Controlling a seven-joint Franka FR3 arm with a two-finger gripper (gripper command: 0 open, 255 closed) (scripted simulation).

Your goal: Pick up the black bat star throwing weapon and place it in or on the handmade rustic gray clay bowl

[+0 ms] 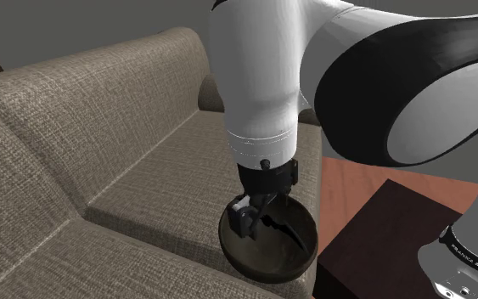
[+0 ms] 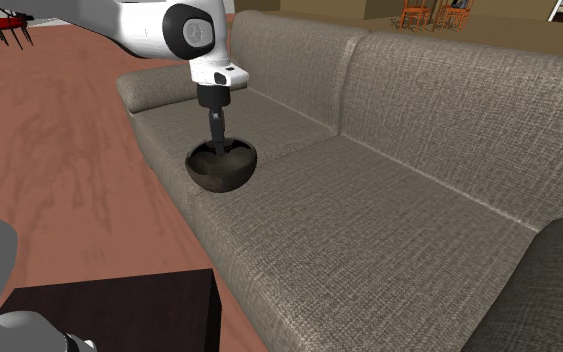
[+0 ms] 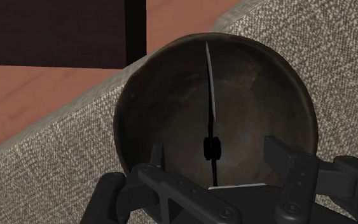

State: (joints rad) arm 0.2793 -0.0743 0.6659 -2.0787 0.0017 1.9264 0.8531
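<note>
Now the black star (image 3: 209,89) stands edge-on inside the dark bowl (image 3: 147,95), untouched between the gripper's (image 3: 215,147) wide-apart fingers.

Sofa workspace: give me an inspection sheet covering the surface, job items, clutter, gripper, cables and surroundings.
Surface: grey-brown woven sofa seat.
Job's things: dark bowl near the seat's front edge; thin dark throwing star seen edge-on inside the bowl.
Clutter: nothing seen.
Gripper: black gripper reaches into the bowl, with its fingers apart on either side of the star and not touching it.
Cables: nothing seen.
Surroundings: reddish wood floor; dark stand beside the sofa; chairs far off.
</note>
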